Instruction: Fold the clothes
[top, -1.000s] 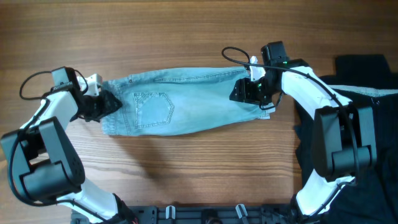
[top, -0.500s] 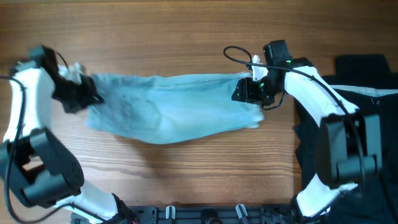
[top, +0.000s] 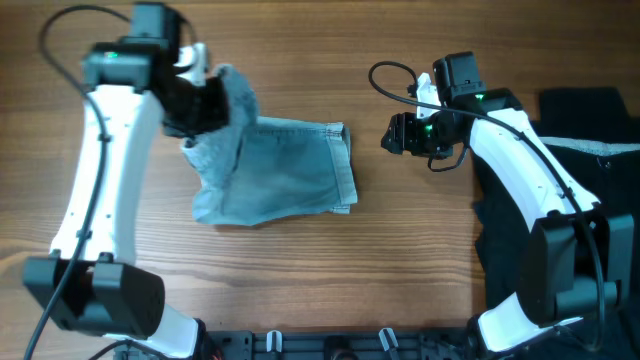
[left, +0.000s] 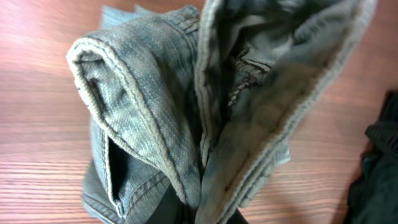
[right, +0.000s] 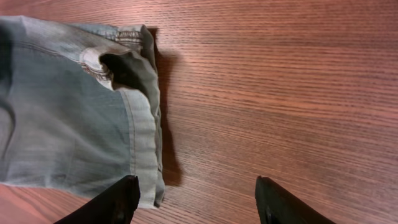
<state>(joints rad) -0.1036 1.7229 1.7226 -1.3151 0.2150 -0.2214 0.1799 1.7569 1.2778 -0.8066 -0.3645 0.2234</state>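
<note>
The light blue denim shorts (top: 280, 175) lie left of the middle of the wooden bench (top: 300, 50). One end is spread flat, and its cuffed hem (top: 345, 165) forms the right edge. The other end is bunched and lifted off the wood at the far left. The left end effector (top: 200, 108) is clamped on that raised bunch and holds it above the flat part. In the left wrist view the gathered denim (left: 205, 106) fills the middle of the frame in thick stitched folds, with bare wood on both sides, and the fingertips show at the bottom edge, pinching the denim. The right end effector (top: 392, 135) hangs just right of the cuffed hem, apart from it, with bare wood between them. In the right wrist view its two dark fingers (right: 115, 199) are spread wide with nothing between them, and the hem (right: 143, 124) lies to the left of the gap. Black garments (top: 580, 110) are heaped at the right edge of the bench, under and beyond the right arm, with a pale strip (top: 590, 148) across them; they lie well apart from the shorts. A corner of black cloth (left: 379, 168) also shows at the right of the left wrist view. A black cable (top: 385, 78) loops off the right wrist on the far side.
</note>
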